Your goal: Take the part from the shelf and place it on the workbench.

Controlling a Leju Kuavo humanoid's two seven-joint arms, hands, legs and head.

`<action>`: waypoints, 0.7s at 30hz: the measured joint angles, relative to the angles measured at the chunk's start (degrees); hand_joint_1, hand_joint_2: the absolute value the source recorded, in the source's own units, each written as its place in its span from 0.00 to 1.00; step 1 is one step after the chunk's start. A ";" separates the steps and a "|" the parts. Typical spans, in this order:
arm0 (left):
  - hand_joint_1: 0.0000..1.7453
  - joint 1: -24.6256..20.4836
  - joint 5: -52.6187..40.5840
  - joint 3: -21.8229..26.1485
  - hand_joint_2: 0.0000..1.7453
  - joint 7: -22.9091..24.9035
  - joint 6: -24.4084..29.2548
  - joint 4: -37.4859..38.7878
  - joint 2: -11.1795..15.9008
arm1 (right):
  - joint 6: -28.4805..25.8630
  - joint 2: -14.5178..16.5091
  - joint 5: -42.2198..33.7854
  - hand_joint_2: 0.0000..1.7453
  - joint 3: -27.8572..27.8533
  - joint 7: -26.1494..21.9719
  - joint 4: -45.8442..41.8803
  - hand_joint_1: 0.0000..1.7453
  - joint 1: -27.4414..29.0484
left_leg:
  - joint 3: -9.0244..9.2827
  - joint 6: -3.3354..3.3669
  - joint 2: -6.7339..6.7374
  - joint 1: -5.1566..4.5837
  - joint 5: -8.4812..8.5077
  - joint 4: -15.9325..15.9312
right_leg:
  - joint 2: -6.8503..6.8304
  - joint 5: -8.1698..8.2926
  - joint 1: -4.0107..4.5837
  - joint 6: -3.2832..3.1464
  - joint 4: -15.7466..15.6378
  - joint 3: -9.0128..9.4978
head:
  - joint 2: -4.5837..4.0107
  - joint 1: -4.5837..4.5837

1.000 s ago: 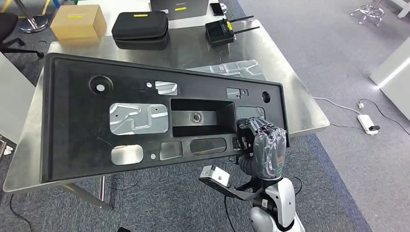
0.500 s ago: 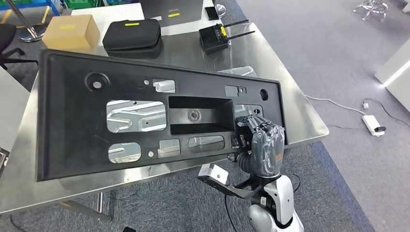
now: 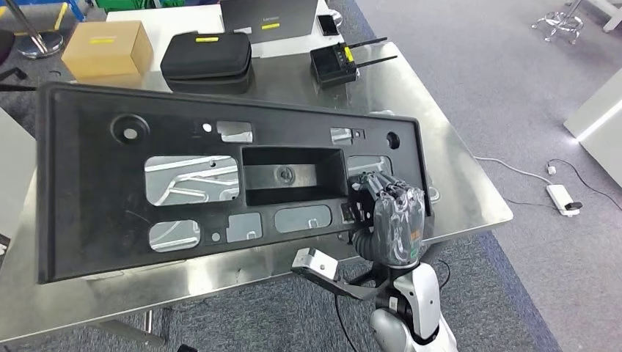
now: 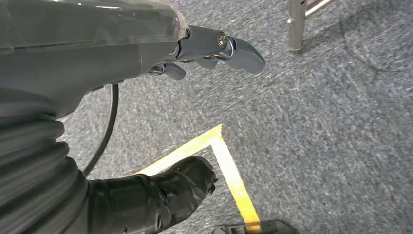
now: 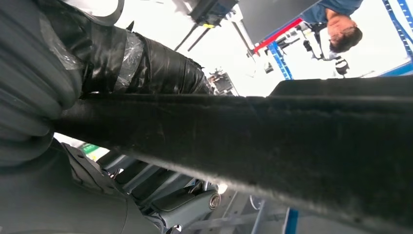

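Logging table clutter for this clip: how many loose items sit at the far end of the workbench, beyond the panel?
3: cardboard box far left, black zip case beside it, black antenna device to the right. The black panel may hide more.

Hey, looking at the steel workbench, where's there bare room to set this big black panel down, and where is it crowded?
The workbench shows bare steel along its right side and near right corner, beyond the black panel that the right hand holds. The far edge is crowded: cardboard box, black zip case, antenna radio unit. A pressed metal sheet shows through the panel's cutouts.
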 joint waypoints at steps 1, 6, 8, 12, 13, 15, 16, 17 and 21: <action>0.00 -0.06 -0.03 -0.02 1.00 0.02 0.02 0.00 -0.01 | 0.16 0.00 0.04 1.00 0.13 0.08 0.09 1.00 -0.15 | 0.05 0.16 0.00 -0.07 -0.11 0.01 | 0.00 -1.34 -0.03 0.12 3.88 -2.28 | 0.00 0.00; 0.00 -0.12 -0.30 -0.36 1.00 -0.11 -0.96 0.00 -0.07 | 1.20 0.08 1.48 1.00 0.83 0.77 1.03 1.00 -1.56 | 1.17 0.27 -0.21 -0.50 -0.89 0.01 | 0.01 5.76 0.37 -1.22 -1.58 -2.16 | 0.00 0.00; 0.00 -0.24 -0.38 -0.61 1.00 -0.38 -1.76 0.02 -0.19 | 1.46 0.31 2.01 1.00 1.17 0.92 1.46 1.00 -2.70 | 1.38 -0.07 -0.22 -0.64 -1.11 0.00 | -0.05 7.95 0.89 -2.17 -7.07 0.06 | 0.00 -0.03; 0.00 -0.42 -0.55 -1.17 1.00 -1.04 -3.24 0.04 -0.22 | 1.92 1.11 3.02 1.00 1.95 1.38 2.60 0.88 -4.31 | 1.48 -1.33 -0.07 -0.63 -1.51 -0.06 | -0.12 8.23 0.72 -2.79 -9.29 1.22 | 0.00 -0.07; 0.00 -0.45 -0.66 -1.27 1.00 -1.20 -3.54 0.04 -0.19 | 2.02 1.42 3.26 1.00 2.20 1.48 2.98 0.82 -4.78 | 1.08 -1.62 -0.04 -0.67 -2.33 1.09 | -0.19 8.46 0.46 -2.96 -9.90 1.64 | 0.00 -0.13; 0.00 -0.48 -0.91 -1.36 1.00 -1.35 -4.04 0.04 -0.14 | 2.44 2.08 3.62 1.00 2.91 1.69 3.87 0.76 -5.93 | -1.51 -2.17 -0.01 -0.54 -5.29 6.73 | -0.31 8.64 0.25 -3.22 -10.53 2.13 | 0.00 -0.26; 0.00 -0.49 -1.03 -1.39 1.00 -1.32 -4.24 0.04 -0.13 | 2.70 2.40 3.80 1.00 3.27 1.85 4.37 0.76 -6.48 | -3.43 -2.43 -0.01 -0.38 -6.85 10.46 | -0.33 8.62 0.26 -3.30 -10.51 2.15 | 0.00 -0.33; 0.00 -0.45 -1.11 -1.43 1.00 -1.28 -4.38 0.04 -0.12 | 2.93 2.64 4.02 1.00 3.57 2.08 4.91 0.75 -6.90 | -5.00 -2.69 -0.01 -0.23 -7.66 13.33 | -0.33 8.55 0.29 -3.33 -10.45 2.15 | 0.00 -0.31; 0.00 -0.48 -1.02 -1.49 1.00 -1.15 -4.22 0.04 0.04 | 3.55 3.33 6.28 1.00 4.62 3.63 7.00 0.75 -8.42 | -2.50 -3.22 0.06 0.25 -2.25 6.47 | -0.19 7.86 0.16 -2.82 -9.55 2.12 | 0.00 -0.31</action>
